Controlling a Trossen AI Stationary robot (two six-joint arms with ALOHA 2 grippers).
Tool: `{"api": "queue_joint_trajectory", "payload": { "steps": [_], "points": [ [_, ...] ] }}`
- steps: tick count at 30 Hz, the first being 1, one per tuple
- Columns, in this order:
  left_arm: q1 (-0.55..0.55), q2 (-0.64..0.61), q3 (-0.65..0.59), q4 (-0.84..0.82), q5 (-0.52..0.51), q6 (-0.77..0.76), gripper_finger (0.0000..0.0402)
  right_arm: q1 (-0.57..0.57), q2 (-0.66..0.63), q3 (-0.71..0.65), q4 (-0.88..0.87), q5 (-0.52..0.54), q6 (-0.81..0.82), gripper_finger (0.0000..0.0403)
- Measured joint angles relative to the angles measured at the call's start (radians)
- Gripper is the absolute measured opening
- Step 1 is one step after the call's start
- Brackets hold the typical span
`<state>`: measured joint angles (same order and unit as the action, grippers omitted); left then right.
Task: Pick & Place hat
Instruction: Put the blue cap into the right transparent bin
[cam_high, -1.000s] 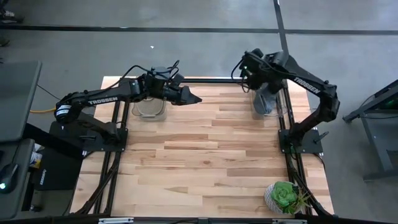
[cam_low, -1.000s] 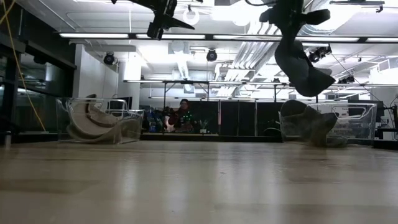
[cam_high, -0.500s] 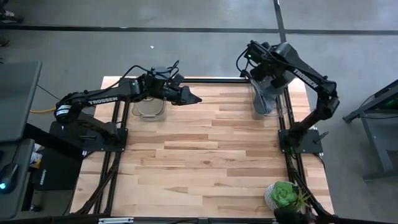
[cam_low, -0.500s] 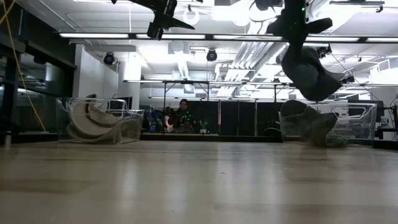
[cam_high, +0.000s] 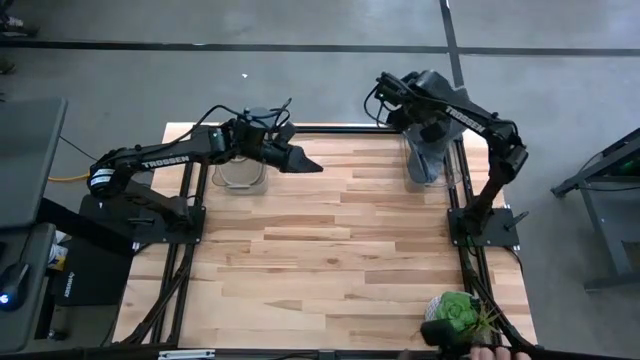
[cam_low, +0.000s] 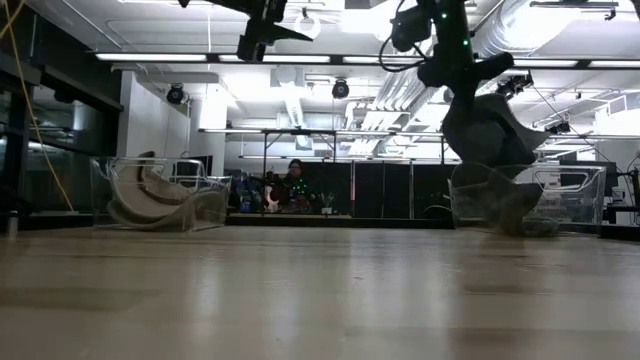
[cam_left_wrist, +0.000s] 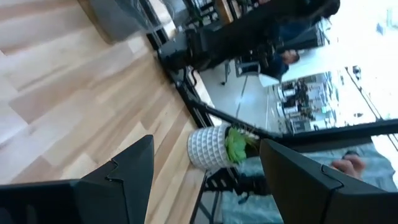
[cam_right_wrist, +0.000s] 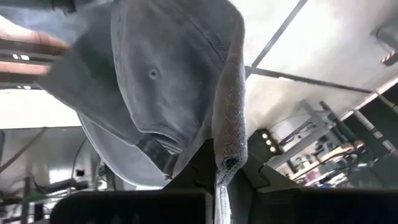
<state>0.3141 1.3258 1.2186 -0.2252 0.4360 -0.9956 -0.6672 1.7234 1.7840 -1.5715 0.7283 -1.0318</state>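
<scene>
We have the grey hat (cam_right_wrist: 168, 87) pinched by a fold of its fabric in the right gripper (cam_right_wrist: 217, 163), whose jaws are pressed onto the cloth, and it hangs in the air just above the clear bin (cam_low: 520, 200) at the far right corner of the desk (cam_high: 340, 250). In the low view the hat (cam_low: 485, 130) dangles over the bin's rim, close to it but, as far as we can tell, not yet inside. The step in hand looks like the carry or the drop at that bin. To do it well we should keep the pinch firm while the loose crown swings, move slowly so the brim clears the bin wall, and only release once the hat hangs centred over the opening. Our left gripper (cam_high: 305, 160) waits raised over the far left of the desk beside the other bin (cam_high: 241, 172), its jaws spread and empty.
</scene>
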Motion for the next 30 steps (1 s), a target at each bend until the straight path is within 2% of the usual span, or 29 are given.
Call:
{"api": "queue_joint_trajectory", "payload": {
  "steps": [7,13,16,19,25,30],
  "points": [
    [0.0,0.0,0.0,-0.066,0.057,0.026,0.0252,0.05,0.06,-0.022,0.003,-0.054,0.006,0.0008],
    [0.0,0.001,0.0,-0.074,0.082,0.034,0.0252,0.078,0.046,-0.221,0.001,-0.076,0.12,0.0008],
    [0.0,0.001,-0.001,-0.074,0.089,0.049,0.0252,0.09,0.018,-0.323,-0.003,0.013,0.15,0.0008],
    [0.0,0.001,-0.001,-0.073,0.099,0.049,0.0252,0.1,0.002,-0.399,0.0,0.161,0.178,0.0008],
    [0.0,0.001,0.0,-0.062,0.097,0.05,0.0252,0.155,-0.046,-0.482,0.001,0.304,0.16,0.0008],
    [0.0,0.001,-0.001,-0.062,0.084,0.05,0.0252,0.234,-0.076,-0.518,-0.002,0.264,0.051,0.0008]
  ]
}}
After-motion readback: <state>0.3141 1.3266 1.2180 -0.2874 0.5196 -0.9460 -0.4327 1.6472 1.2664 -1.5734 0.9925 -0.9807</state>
